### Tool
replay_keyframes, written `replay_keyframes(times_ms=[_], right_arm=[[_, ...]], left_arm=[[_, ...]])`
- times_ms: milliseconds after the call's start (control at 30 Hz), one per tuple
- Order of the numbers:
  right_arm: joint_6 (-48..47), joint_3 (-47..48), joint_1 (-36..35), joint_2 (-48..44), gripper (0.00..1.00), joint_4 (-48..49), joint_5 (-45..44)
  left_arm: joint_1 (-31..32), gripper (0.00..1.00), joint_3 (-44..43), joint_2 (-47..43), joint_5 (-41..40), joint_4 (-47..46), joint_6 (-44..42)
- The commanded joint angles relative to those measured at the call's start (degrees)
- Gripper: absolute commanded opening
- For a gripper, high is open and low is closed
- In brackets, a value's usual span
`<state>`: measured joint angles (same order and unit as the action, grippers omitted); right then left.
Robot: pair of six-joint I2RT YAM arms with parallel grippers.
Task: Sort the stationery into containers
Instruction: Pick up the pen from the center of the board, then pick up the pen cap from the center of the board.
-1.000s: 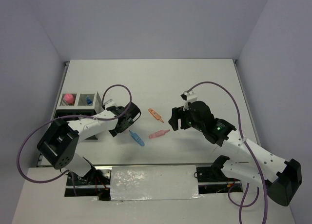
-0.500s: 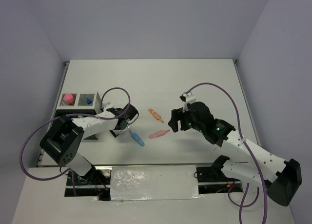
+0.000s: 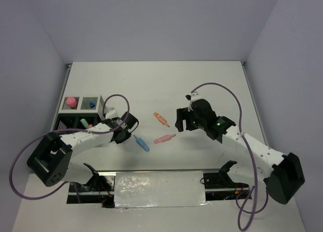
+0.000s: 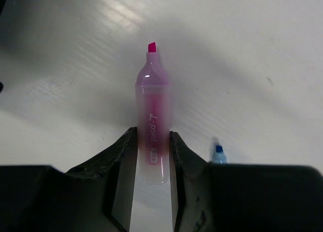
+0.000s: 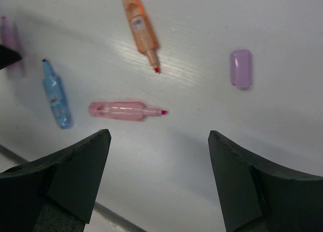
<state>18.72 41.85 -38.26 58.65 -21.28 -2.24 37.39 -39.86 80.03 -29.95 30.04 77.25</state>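
Nearest to us, the left tool [image 3: 121, 137] sits low over the white surface [image 3: 202, 85], just to the right of the organizer [image 3: 103, 106]. In its own wrist view the left tool [image 4: 152, 133] has its jaws drawn in against both sides of a purple highlighter [image 4: 152, 98], so we take it as gripped; the highlighter is uncapped, its magenta tip pointing away from the wrist; we cannot tell whether it rests on the surface or is just off it.

Just right of that tool lies a blue highlighter [image 3: 142, 143], one end close to the jaws; a little farther right is a pink highlighter [image 3: 164, 139], lying between the two tools.

Beyond it the right tool [image 3: 180, 122] hangs above the surface with its jaws spread wide and nothing in them. Its wrist view shows the pink highlighter [image 5: 121, 110] flat below the gap; the blue one [image 5: 55, 95] to one side; an orange highlighter [image 5: 140, 27] farther off; a loose purple cap [image 5: 241, 68] well apart from the pens.

The orange highlighter [image 3: 161, 119] lies between the tools, farther back than the pink one.

In the organizer, the near black compartment on the right holds a green pen [image 3: 84, 122]; the two far white compartments hold a pink-capped tube [image 3: 71, 101] and a blue-capped bottle [image 3: 91, 104].
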Motion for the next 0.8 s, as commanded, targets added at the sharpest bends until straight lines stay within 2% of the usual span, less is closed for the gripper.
replay_keyframes(times_ms=[0, 133, 167, 233, 333, 400, 533, 767], right_arm=[[0.7, 5.0, 4.0, 6.6, 0.86, -1.5, -2.5], [-1.8, 11.4, 7.7, 19.3, 0.86, -2.6, -4.6], [-2.4, 12.3, 9.0, 21.2, 0.86, -2.5, -1.0], [-4.6, 14.6, 11.7, 26.6, 0.85, -1.7, 1.8], [-6.8, 18.2, 14.3, 33.7, 0.82, -2.4, -1.4], [-8.1, 20.3, 15.8, 37.7, 0.77, -3.7, -1.7], [-9.8, 20.4, 16.3, 39.5, 0.68, -2.8, 1.9], [-11.0, 20.3, 16.3, 41.1, 0.63, -2.6, 4.4]], left_arm=[[0.4, 0.00, -1.1, -7.2, 0.9, -2.3, -14.6], [0.8, 0.00, -6.4, -20.3, 4.0, -1.3, -28.9], [0.9, 0.00, -7.4, -22.0, 6.4, -1.8, -36.5], [1.4, 0.00, -11.0, -25.8, 13.3, -0.2, -44.9], [1.7, 0.00, -13.9, -28.5, 21.5, 3.5, -53.0], [2.3, 0.00, -13.3, -30.8, 24.3, 4.5, -56.3], [2.6, 0.00, -9.5, -36.7, 25.8, 1.7, -56.7], [2.5, 0.01, -8.7, -42.6, 26.7, 0.9, -57.0]])
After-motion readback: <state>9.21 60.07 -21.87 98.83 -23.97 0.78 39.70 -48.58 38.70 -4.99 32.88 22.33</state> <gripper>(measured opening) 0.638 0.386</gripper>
